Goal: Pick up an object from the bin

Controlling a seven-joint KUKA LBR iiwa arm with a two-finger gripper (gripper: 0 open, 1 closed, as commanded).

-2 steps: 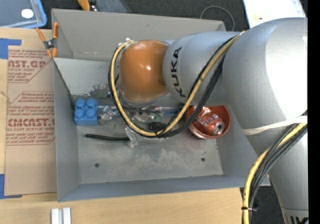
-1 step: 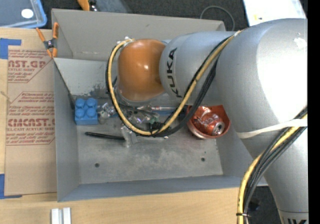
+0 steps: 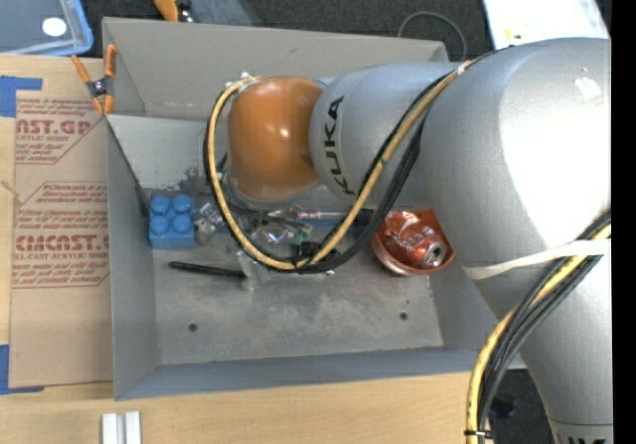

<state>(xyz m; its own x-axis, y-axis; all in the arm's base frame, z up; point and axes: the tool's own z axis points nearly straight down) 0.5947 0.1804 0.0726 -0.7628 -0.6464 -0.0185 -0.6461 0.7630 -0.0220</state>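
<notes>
My gripper (image 3: 270, 225) reaches down into the middle of the bin, mostly hidden under the arm's wrist. A blue toy block (image 3: 171, 218) with round studs lies just to its left, by the bin's left wall. A thin black pen-like stick (image 3: 207, 270) lies flat on the floor below the block, its right end close to the gripper. To the right of the gripper sits a crushed red drink can (image 3: 411, 242), partly covered by the arm.
The arm with its orange wrist cover and looped cables spans the bin's back and right side. Bare grey floor runs along the bin's front half.
</notes>
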